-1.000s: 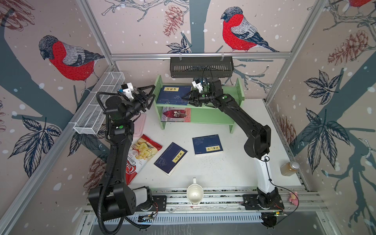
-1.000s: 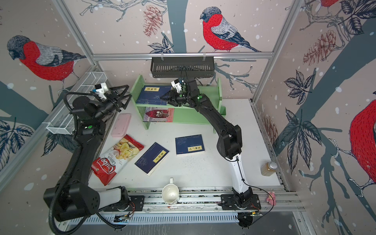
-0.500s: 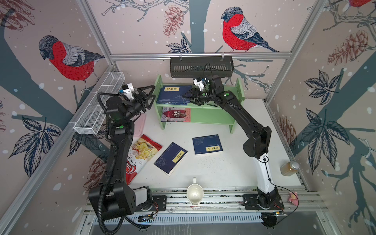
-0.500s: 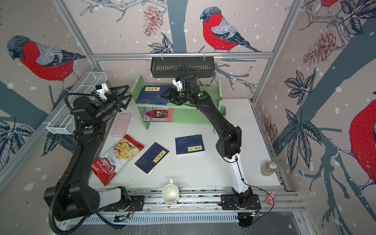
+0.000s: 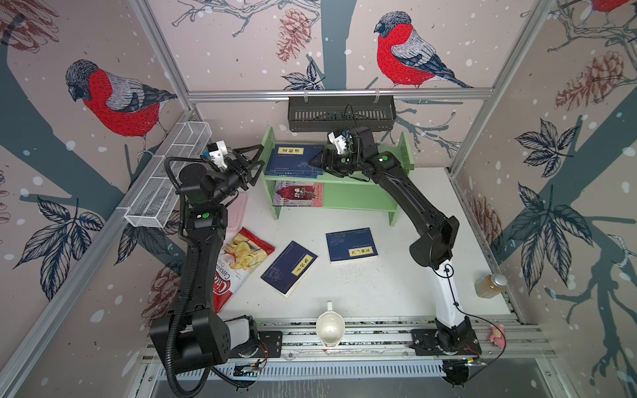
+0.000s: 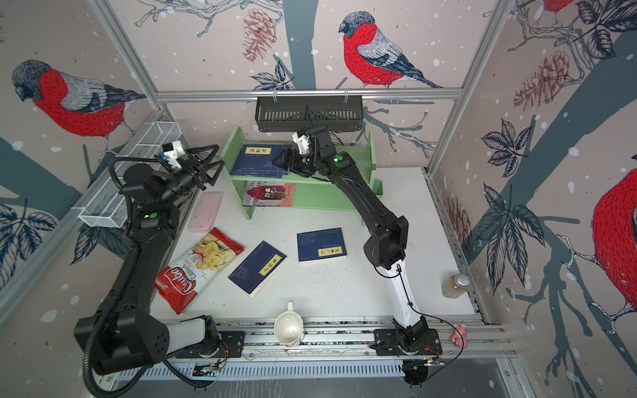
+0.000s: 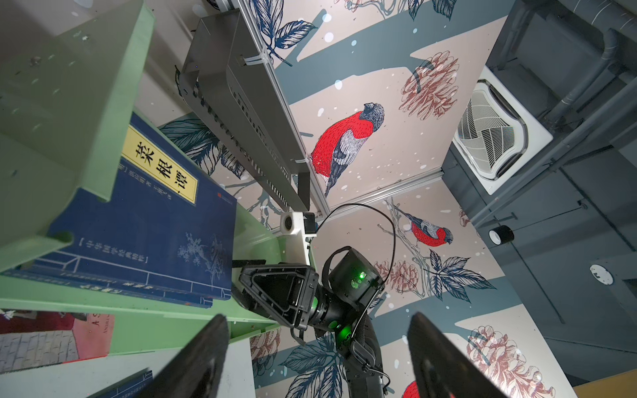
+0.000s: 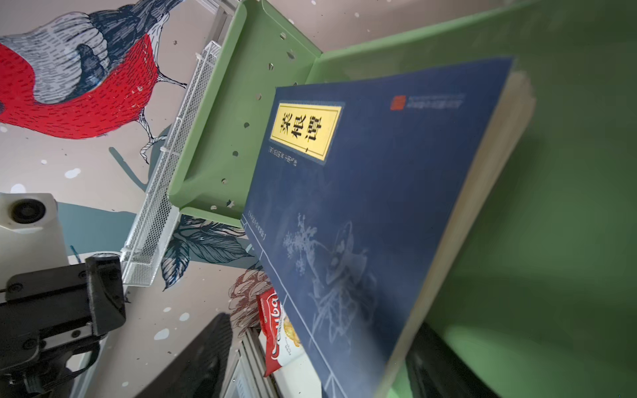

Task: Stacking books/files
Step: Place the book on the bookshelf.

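Right gripper (image 5: 316, 161) stands open at the right end of the navy stack (image 5: 293, 159). In the right wrist view its fingers (image 8: 203, 351) straddle a corner of the top book (image 8: 362, 193): one finger is clear of the cover and the other sits close by the page edges, though I cannot tell whether it touches. The stack lies flat on the top board of the green shelf (image 5: 358, 198), toward its left end, with the yellow label turned to the back wall and a second navy cover showing beneath. Directly below, on the lower board, the pink book (image 5: 298, 194) lies flat. Two more navy books lie on the table (image 5: 379, 286) in front of the shelf and well apart from it. These are the straight book (image 5: 351, 245) and, to its left, the slanted book (image 5: 289, 268), which lies on a diagonal — near each other, not touching. Left of these lies the crisp bag (image 5: 241, 262), partly hidden by the left arm, and beyond it is the pink case (image 5: 238, 213), near the shelf's left leg. Left gripper (image 5: 256, 162) hangs just beside the shelf's left end panel well above top-board height, its jaws spread wide and empty. A white jug (image 5: 330, 327) stands at the table's front edge and a bottle (image 5: 489, 284) at its right front corner. On the back rail a black basket (image 5: 341, 117) hangs above the shelf, and a wire basket (image 5: 169, 179) hangs along the left wall.
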### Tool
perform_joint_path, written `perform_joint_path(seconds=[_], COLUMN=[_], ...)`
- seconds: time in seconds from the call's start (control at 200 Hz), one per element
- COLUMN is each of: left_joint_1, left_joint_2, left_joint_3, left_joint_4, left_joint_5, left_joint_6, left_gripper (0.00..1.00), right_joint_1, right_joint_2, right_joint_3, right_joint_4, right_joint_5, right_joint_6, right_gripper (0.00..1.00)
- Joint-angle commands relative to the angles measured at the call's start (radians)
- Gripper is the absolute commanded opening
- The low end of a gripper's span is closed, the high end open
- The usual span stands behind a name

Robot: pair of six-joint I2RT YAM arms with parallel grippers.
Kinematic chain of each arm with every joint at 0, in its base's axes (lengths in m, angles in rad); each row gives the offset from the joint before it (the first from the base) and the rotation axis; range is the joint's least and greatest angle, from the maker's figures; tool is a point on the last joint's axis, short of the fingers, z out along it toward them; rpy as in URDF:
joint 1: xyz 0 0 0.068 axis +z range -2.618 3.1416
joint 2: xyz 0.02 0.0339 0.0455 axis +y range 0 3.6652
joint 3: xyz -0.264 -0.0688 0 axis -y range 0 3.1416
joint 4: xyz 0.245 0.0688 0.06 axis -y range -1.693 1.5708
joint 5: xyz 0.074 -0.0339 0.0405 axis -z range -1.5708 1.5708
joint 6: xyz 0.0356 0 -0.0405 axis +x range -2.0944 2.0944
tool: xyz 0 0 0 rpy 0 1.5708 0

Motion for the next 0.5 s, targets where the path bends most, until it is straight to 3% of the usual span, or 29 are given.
perform_joint_path(seconds=[0.0,0.29,0.49], left_joint_1=[0.002,0.002,0.001], left_joint_2=[-0.004,-0.002,0.001], left_joint_3=[0.001,0.001,0.002], left_joint_4=[0.026,-0.006,-0.012], left_joint_5=[0.003,0.000,-0.009], left_joint_6=[0.014,0.047,0.058], left_gripper=[0.82,0.82,0.82], right_joint_1=[0.008,0.045,0.079], right_joint_2=[-0.002,-0.060,-0.060], right_joint_3=[-0.001,-0.003,-0.004], right_joint_4=[-0.138,-0.167,-0.146], right_joint_5=[0.099,0.310,0.327], right_joint_6=[-0.055,-0.150,-0.189], right_gripper=[0.79,0.76,0.69])
